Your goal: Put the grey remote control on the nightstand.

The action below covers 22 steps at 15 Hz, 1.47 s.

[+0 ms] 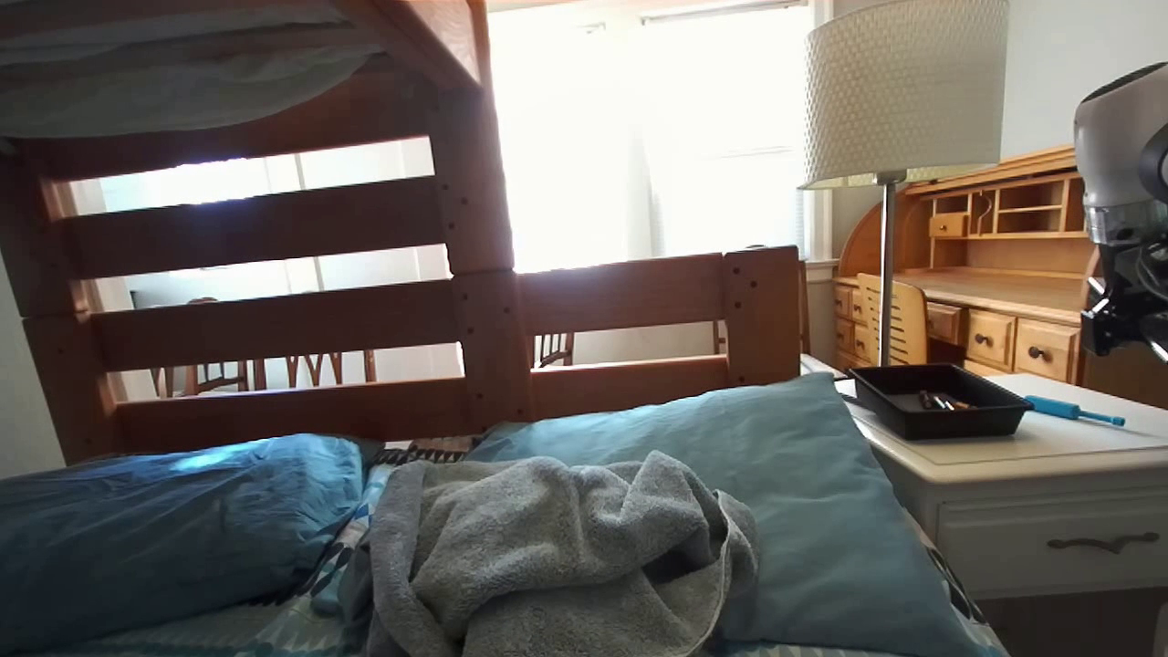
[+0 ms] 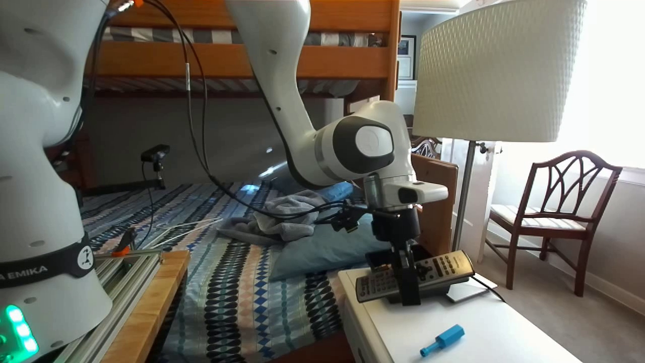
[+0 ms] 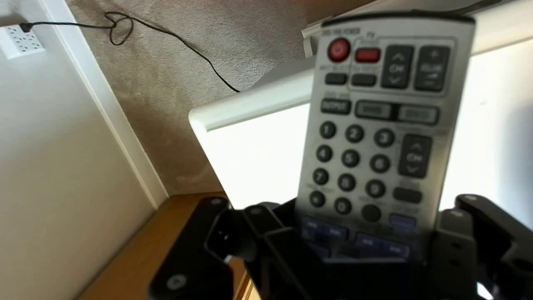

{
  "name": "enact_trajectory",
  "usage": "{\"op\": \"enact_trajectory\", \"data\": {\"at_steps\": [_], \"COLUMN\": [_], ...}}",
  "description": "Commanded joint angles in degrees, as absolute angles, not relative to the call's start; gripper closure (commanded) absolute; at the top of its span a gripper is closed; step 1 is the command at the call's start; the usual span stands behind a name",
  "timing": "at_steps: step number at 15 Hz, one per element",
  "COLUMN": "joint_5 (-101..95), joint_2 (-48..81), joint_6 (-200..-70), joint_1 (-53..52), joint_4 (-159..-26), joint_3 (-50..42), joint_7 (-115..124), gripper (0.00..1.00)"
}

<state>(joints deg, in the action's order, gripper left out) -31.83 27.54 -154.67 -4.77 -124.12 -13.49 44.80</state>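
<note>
The grey remote control (image 2: 446, 267) has a silvery face with many buttons and sits between my gripper's fingers (image 2: 408, 290). In an exterior view it is tilted and overlaps the nightstand (image 2: 496, 330). The wrist view shows the remote control (image 3: 374, 125) close up, gripped near its middle by the gripper (image 3: 366, 241), with the nightstand's bright white top (image 3: 258, 154) beneath and behind it. The nightstand (image 1: 1086, 447) also shows at the right of an exterior view, where the gripper's fingers and the remote control are out of frame. The exact gap above the top cannot be told.
A black tray (image 1: 940, 422) with small items stands on the nightstand. A blue tool (image 2: 443, 340) lies beside it. A tall lamp (image 2: 499, 75) rises behind. The bed has a blue pillow (image 1: 794, 511) and a grey towel (image 1: 557, 538) beside the nightstand.
</note>
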Motion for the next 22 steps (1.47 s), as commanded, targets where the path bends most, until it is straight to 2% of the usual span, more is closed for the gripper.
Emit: {"op": "enact_trajectory", "data": {"at_steps": [1,5,11,17,22], "joint_5": [-30.22,-29.58,-19.12,-13.85,-16.89], "joint_2": [27.69,27.78,32.23,42.12,49.51], "joint_6": [-154.92,-155.46,-152.57,-139.41,-141.7], "joint_1": [-6.46,-5.83,2.53,8.0,6.64], "joint_4": [-124.18,-124.85,-119.53,-101.03,-90.73], "joint_3": [-15.11,-14.14,-8.65,-12.68,-15.05], "joint_7": [43.63,41.89,19.28,7.03,7.79], "gripper": [1.0,1.0,1.0,1.0,1.0]}}
